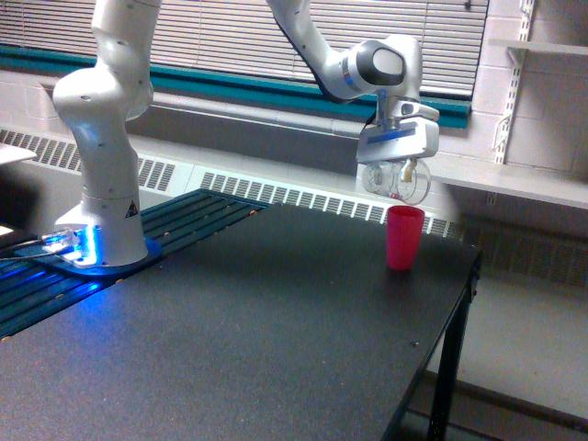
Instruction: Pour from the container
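The container (398, 182) is a small clear rounded plastic cup, held in the air and tilted, just above the rim of the pink-red cup (404, 237). My gripper (397, 175) is shut on the container, gripping it from the side. The pink-red cup stands upright on the dark table (230, 349), near its far right corner. I cannot tell what is inside the container or whether anything is flowing out.
The arm's white base (103, 184) stands at the exterior view's left on a blue-lit mount. The table's right edge (459, 312) drops off close to the pink-red cup. A white shelf (514, 179) and a radiator grille run behind.
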Tool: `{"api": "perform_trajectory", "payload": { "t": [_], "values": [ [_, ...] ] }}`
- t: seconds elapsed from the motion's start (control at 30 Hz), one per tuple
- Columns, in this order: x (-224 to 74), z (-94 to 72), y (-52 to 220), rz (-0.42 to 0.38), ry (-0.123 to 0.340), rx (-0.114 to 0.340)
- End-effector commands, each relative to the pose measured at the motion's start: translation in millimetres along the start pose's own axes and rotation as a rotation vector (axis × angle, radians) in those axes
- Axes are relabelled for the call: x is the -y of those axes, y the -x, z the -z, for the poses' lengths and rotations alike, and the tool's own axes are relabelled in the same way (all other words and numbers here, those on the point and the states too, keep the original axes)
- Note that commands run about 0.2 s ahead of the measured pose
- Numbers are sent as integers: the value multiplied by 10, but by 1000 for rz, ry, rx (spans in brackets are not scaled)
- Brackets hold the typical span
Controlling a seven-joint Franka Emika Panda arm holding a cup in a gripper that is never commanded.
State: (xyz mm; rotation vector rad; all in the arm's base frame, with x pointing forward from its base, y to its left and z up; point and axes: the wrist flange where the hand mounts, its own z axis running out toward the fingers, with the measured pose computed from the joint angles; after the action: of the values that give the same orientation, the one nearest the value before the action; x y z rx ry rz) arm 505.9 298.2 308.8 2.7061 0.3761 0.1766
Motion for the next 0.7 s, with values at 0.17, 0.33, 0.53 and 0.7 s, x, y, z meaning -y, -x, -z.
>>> {"api": "perform_trajectory", "payload": {
  "t": [0.17, 0.33, 0.53, 0.7],
  "values": [
    [176, 41, 25, 89, 25, -2],
    [126, 37, 27, 93, 40, -2],
    [-29, 45, 1, 65, 52, -7],
    [-136, 38, -1, 43, 50, -6]
  ]
}}
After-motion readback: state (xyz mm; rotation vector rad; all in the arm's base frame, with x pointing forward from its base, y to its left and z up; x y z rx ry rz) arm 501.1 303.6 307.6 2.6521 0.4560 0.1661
